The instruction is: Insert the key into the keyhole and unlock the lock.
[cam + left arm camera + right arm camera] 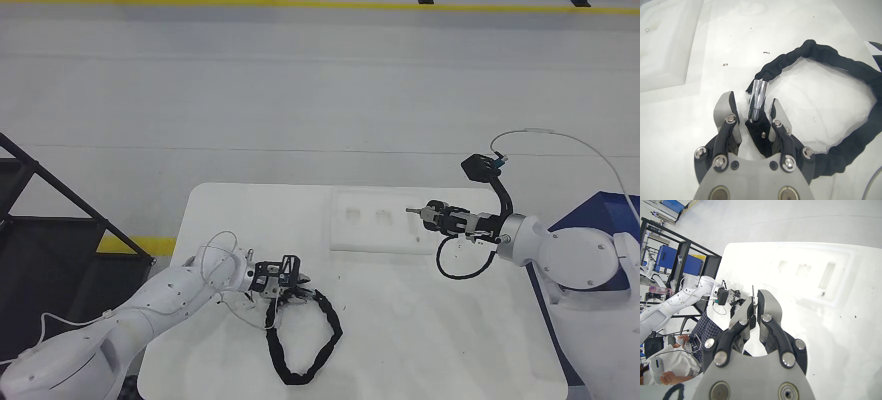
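left hand (753, 96) apart, straddling the lock (758, 89)'s chrome end on the worktop (430, 330) just off the tray (380, 220) corner, probably to steady it. right hand (755, 297) clamped on the key (753, 291), held over the tray, blade leading, ready for insertion.

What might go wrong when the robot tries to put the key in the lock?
1. The left gripper is open around the lock, with a gap on one side, so the lock might slide on the table when the key pushes it.
2. The right gripper pinches the thin key by one end, far from the lock. The key might tilt and go in crooked.
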Robot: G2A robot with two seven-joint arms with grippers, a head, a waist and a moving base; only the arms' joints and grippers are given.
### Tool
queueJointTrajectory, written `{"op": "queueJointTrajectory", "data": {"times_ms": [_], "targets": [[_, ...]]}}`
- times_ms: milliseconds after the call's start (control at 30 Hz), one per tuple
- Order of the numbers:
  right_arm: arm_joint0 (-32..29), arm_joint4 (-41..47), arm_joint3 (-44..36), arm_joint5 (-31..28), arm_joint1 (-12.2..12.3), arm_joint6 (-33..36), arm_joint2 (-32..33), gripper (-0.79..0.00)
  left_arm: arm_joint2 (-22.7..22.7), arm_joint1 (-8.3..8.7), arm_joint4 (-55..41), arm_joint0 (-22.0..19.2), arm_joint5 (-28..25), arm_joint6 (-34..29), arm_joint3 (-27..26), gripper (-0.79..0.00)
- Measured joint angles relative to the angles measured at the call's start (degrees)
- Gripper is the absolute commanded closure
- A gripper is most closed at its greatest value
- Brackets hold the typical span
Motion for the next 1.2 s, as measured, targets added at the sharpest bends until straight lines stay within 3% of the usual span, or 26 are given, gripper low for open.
{"op": "queueJointTrajectory", "data": {"times_ms": [267, 567, 767, 967, 1067, 1200], "targets": [[0.0, 0.0, 0.0, 0.0, 0.0, 0.0, 0.0, 0.0, -1.2, -0.24, -0.2, 0.5, -0.4, 0.8, -0.2, 0.0], [0.0, 0.0, 0.0, 0.0, 0.0, 0.0, 0.0, 0.0, -4.9, 1.17, -3.7, 0.6, -5.1, 5.5, -2.1, 0.0], [0.0, 0.0, 0.0, 0.0, 0.0, 0.0, 0.0, 0.0, -8.5, 2.97, -6.9, 0.9, -9.6, 5.9, -7.6, 0.0], [-0.5, 0.0, -0.1, -0.6, 0.0, 0.1, -0.6, 0.0, -10.3, 4.64, -13.8, 1.5, -10.1, 0.8, -14.5, 0.0], [-0.5, 1.3, -0.7, -0.1, 0.2, 3.5, -1.6, 0.0, -10.3, 5.4, -18.6, 1.1, -10.1, -2.5, -17.6, 0.0], [0.7, 6.6, -2.0, 4.8, 0.3, 8.2, -1.5, 0.0, -11.0, 6.47, -24.6, 0.3, -10.1, -6.1, -22.0, 0.0]]}}
